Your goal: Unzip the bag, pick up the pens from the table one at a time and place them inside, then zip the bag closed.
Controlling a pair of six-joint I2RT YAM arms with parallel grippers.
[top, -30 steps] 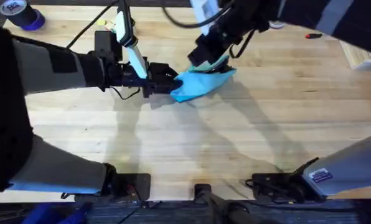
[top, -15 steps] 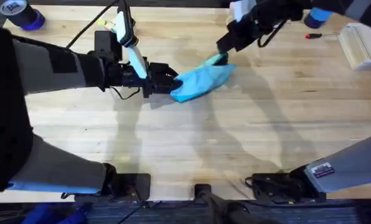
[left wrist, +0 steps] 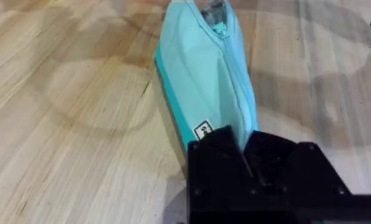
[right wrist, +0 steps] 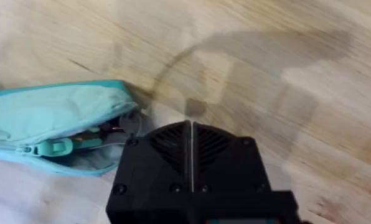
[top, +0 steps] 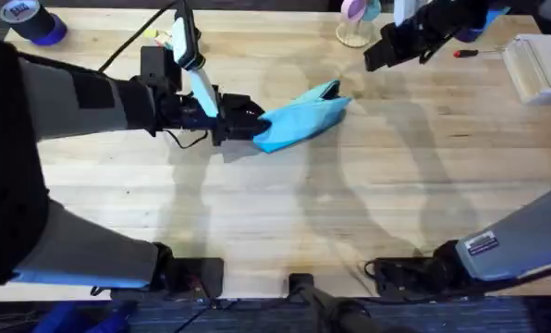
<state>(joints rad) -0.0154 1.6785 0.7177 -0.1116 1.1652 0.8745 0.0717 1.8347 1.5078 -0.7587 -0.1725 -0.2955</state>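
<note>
The turquoise bag (top: 299,116) lies on the wooden table (top: 285,213), just behind the centre. My left gripper (top: 245,118) is shut on its near-left end, and the black fingers (left wrist: 220,152) pinch the fabric beside a small label. The zipper runs along the top to a teal pull (left wrist: 220,28). In the right wrist view the bag's far end (right wrist: 61,121) gapes open, with the pull (right wrist: 55,147) at the mouth and something dark inside. My right gripper (top: 377,55) hangs off to the back right of the bag, shut on nothing (right wrist: 190,134). No pens lie on the table in view.
A small red-handled screwdriver (top: 465,53) lies at the back right near a pale box (top: 534,65). A pink-topped stand (top: 354,23) is at the back centre. A blue tape roll (top: 30,20) sits at the back left, and cables trail behind the left arm.
My right gripper has left the bag's far end and moved away to the back right. The bag and the left gripper have stayed put.
</note>
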